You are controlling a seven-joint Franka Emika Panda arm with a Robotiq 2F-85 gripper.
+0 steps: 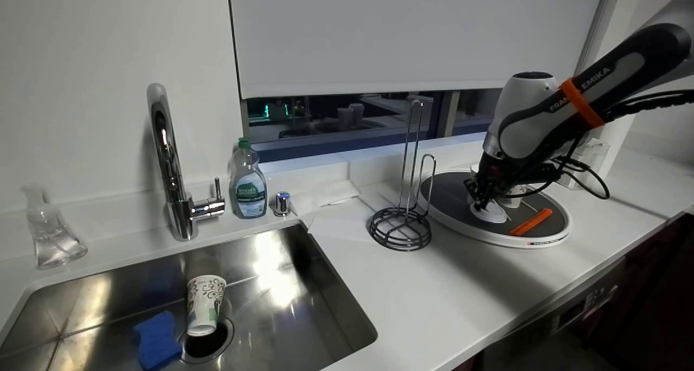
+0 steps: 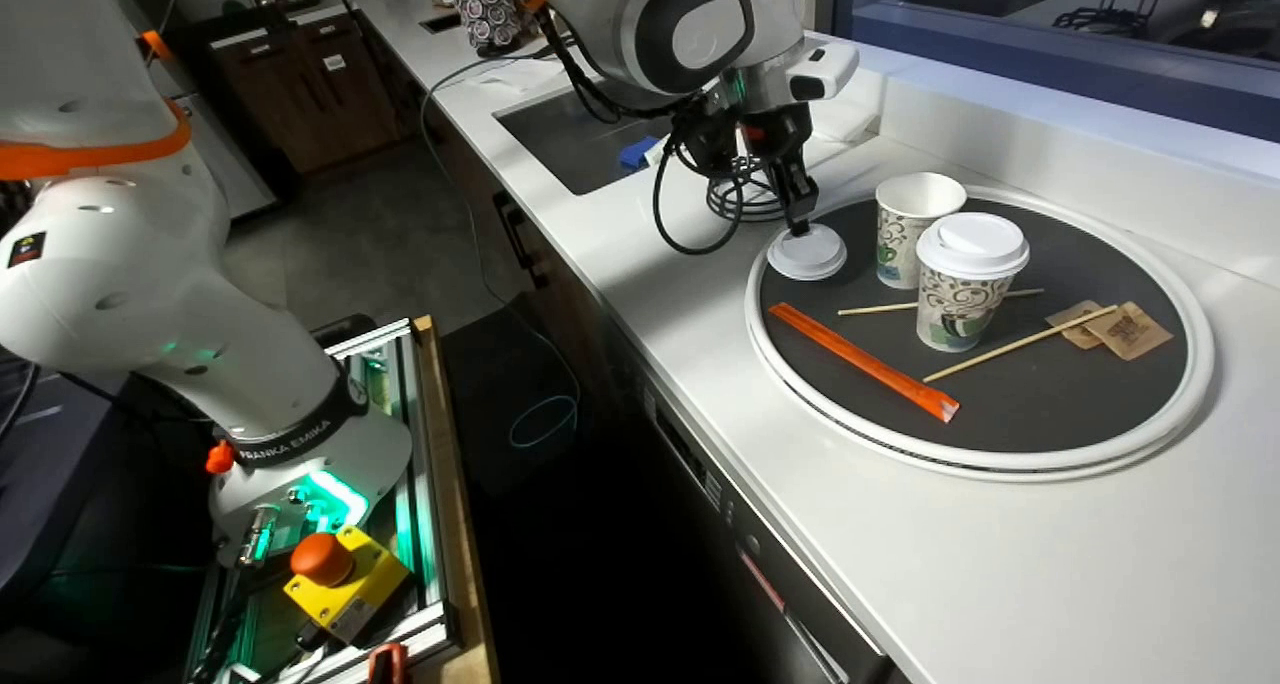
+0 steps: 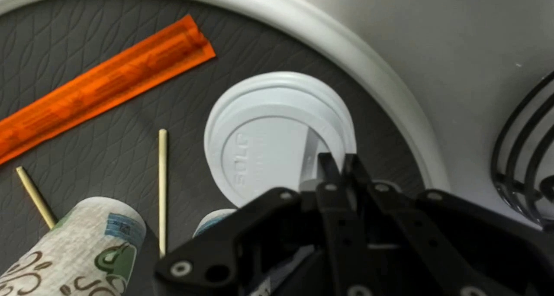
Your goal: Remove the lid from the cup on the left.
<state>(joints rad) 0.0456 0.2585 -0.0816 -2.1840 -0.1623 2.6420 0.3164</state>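
Currently one tool pinches one lid near two cups, one lidded.

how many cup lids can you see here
2. The loose lid is at the tip of the hand, over the tray; the fitted lid tops a paper cup on that tray. No third one shows.

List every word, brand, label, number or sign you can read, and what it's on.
"FRANKA EMIKA": black band at the robot base.
"FRAN... EMIKA": robot forearm, partly covered by an orange strap.
"SOLO": embossed on the white lid, last letter faint.
Too small or blurred: dish soap bottle label, orange wrapper, brown packets, blue cup label, tray rim marking, cabinet label.
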